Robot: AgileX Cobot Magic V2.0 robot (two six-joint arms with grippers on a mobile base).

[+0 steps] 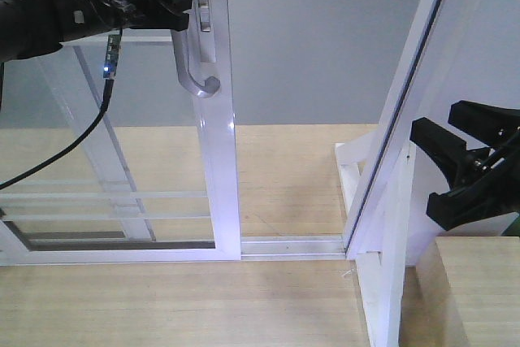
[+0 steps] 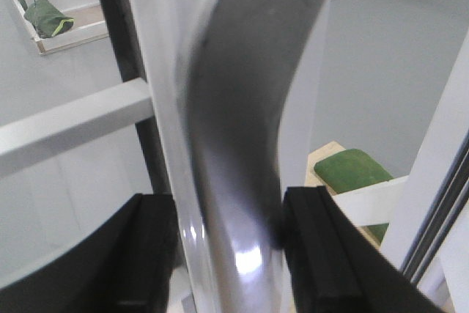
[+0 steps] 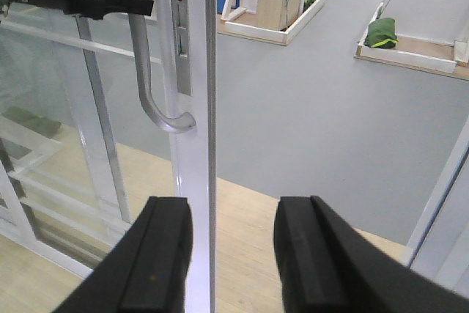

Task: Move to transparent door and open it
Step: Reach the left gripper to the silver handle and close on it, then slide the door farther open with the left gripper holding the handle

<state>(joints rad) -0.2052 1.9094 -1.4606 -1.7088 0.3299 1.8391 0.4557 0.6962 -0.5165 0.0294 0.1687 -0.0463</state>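
1. The transparent door [image 1: 218, 144] stands left of the opening, its stile well apart from the tilted frame post [image 1: 396, 115]. I judge it heavy enough that a pull angled off the floor track [image 1: 292, 245] could bind the panel and load my wrist.

2. The pull handle [image 1: 185, 62] is glossy and curved. If I drag along its length instead of across it, I expect the grip to slide down toward the hooked lower end.

3. My left gripper [image 1: 180, 15] is closed around the handle. In the wrist view one of the fingers [image 2: 322, 254] presses the metal, but I cannot tell whether the other makes contact. A one-sided hold could twist loose.

4. My right gripper [image 1: 431, 164] hangs partly open and holds nothing, just beside the post. Any base movement risks knocking it against the frame.
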